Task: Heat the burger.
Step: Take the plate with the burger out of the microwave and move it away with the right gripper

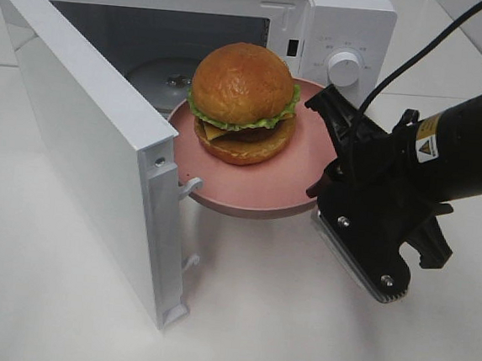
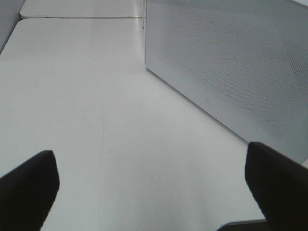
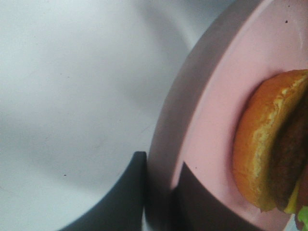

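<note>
one right end effector [image 1: 325,167] clamps the pink plate [image 1: 248,196] rim, burger [image 1: 243,101] just beside it.

Warning triangle — yellow label [image 1: 428,139], right arm [image 1: 472,142]

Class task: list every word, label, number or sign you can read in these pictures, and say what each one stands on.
None can be read.
Small print around the microwave dial: too small to read.
Yellow warning-triangle label on the right arm: a sign, its text blurred.
Wrist views: no text.
</note>
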Controlling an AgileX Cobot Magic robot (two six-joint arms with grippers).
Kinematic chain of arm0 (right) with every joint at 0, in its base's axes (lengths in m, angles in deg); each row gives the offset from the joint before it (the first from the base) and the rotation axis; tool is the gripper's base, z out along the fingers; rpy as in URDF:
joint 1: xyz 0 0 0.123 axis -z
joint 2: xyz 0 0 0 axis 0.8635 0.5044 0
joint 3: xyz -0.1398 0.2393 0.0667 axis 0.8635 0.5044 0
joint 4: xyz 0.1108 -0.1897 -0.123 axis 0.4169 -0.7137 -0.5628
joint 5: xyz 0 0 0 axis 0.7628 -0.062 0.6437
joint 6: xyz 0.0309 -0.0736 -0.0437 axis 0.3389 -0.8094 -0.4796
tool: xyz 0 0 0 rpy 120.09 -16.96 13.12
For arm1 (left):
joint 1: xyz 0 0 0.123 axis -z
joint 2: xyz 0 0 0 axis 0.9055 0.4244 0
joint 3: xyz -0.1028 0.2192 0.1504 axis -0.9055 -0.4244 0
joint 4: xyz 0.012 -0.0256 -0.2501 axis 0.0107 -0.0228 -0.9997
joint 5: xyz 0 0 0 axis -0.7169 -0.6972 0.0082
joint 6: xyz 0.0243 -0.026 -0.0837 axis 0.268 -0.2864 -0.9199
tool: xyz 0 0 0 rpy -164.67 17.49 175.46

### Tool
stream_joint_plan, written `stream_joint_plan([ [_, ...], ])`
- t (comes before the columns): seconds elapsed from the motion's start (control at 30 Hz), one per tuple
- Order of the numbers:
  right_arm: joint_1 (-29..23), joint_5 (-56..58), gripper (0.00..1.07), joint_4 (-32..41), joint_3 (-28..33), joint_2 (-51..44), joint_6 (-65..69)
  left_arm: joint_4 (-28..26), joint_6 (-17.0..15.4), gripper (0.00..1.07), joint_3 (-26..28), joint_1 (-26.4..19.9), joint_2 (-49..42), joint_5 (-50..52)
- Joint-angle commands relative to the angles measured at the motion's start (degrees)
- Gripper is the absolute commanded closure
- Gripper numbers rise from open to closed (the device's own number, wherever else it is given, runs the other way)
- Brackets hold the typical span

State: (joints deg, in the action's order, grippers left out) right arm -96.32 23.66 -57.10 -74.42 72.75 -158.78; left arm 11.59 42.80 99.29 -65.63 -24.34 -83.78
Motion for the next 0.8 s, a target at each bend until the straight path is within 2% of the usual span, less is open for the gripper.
stream_joint_plan([
  [0.03, -0.3, -3.5, 1.07, -0.3, 1.2, -3.6, 1.5, -0.3, -0.2, 0.07, 0.0, -0.2, -0.9, 0.6],
  [0.53, -0.3, -0.3, 1.07, -1.5, 6.9, -12.5, 5.2, -0.3, -0.2, 0.07, 0.0, -0.2, -0.9, 0.6],
  [0.8, -0.3, 4.7, 1.07, -1.8, 11.9, -20.7, 7.3, -0.3, -0.2, 0.07, 0.0, -0.2, -0.9, 0.6],
])
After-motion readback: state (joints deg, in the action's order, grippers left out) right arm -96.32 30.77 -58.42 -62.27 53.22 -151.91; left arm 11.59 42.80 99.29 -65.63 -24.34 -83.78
